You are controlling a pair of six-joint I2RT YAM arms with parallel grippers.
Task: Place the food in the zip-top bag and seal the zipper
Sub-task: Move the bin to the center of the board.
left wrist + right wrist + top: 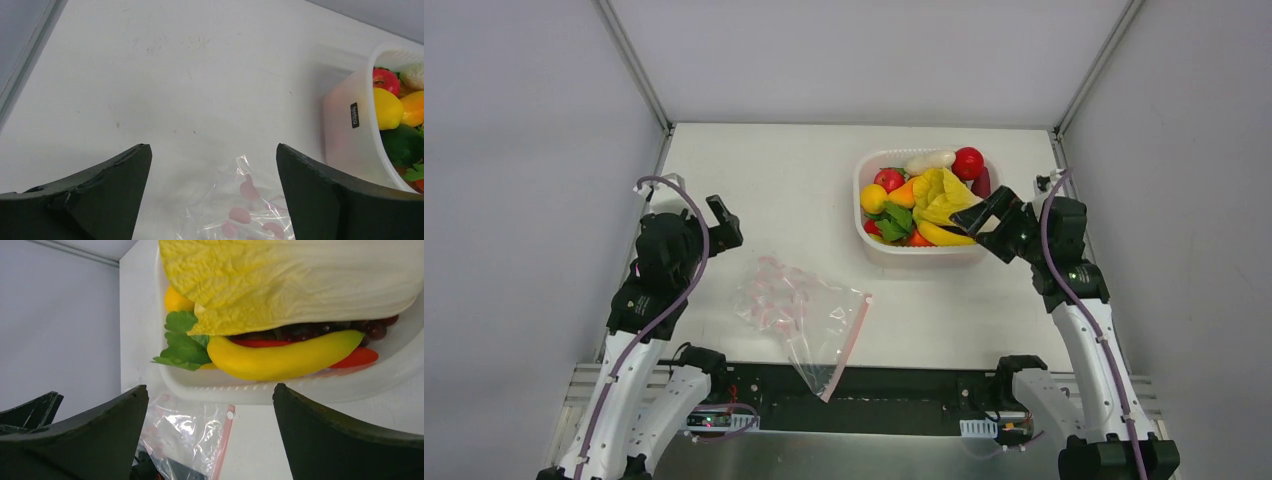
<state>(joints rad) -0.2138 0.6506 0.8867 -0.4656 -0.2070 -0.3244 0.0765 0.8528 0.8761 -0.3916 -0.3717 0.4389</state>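
The clear zip-top bag (pixel 799 318) with pink spots lies crumpled and flat on the table near the front edge. Its pink-red zipper (pixel 849 345) runs along the right side. The food (pixel 921 200) is piled in a white basket (pixel 861 215) at the back right: a yellow banana (pixel 280 357), a cabbage leaf (pixel 290 280), red, orange and green pieces. My left gripper (pixel 727 222) hangs open just left of the bag (pixel 245 210), holding nothing. My right gripper (pixel 969 225) is open over the basket's near right corner, also holding nothing, with the banana just ahead of it.
The basket rim (pixel 250 392) lies between my right fingers and the food. Grey walls close in the table on the left, the right and the back. A black rail (pixel 864 395) runs along the front edge, and the bag's lower corner hangs over it.
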